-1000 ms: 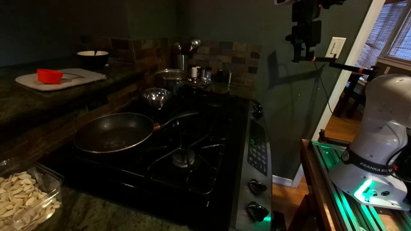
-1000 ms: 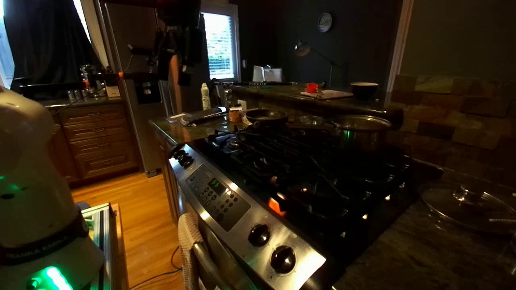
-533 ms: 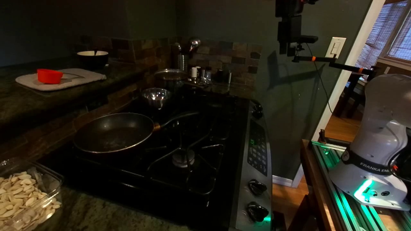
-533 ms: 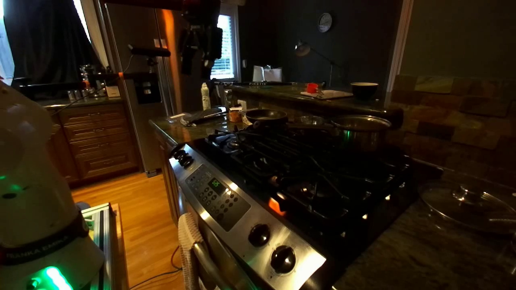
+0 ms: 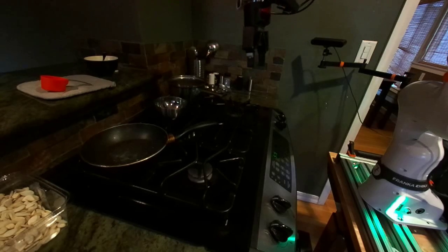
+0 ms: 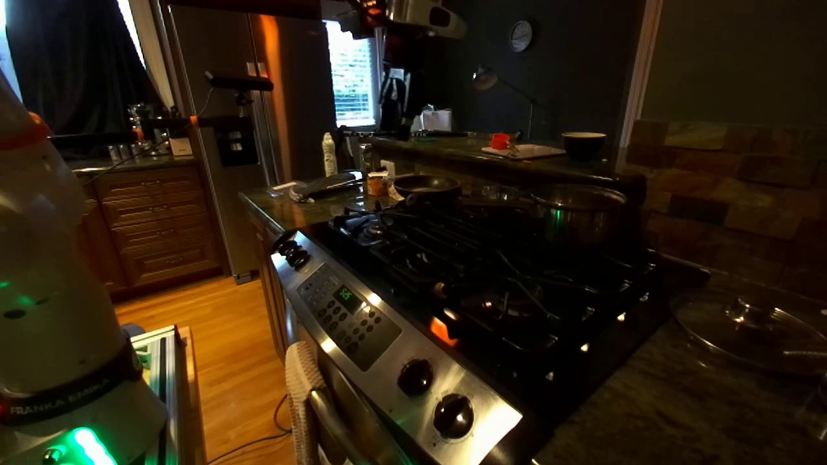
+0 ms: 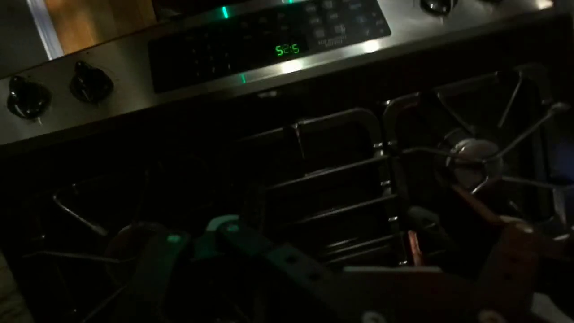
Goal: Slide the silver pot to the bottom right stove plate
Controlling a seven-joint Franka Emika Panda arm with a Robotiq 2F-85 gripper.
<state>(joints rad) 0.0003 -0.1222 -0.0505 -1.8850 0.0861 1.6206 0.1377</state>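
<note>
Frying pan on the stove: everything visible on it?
The frying pan is round and shallow, with sloping sides, a dark interior and a thin, lighter rim. It looks like coated metal. A copper-coloured collar joins it to a dark, curved handle. It sits upright on the stove, on the side away from the control panel, handle reaching inward. Nothing visibly touches it from above; its underside is lost in the dark.

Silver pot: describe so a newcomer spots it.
On the stove, follow the side away from the control panel to the end nearer the glass lid. The silver pot stands there. Straight sides set it apart from the shiny rounded bowl between it and the frying pan.
</note>
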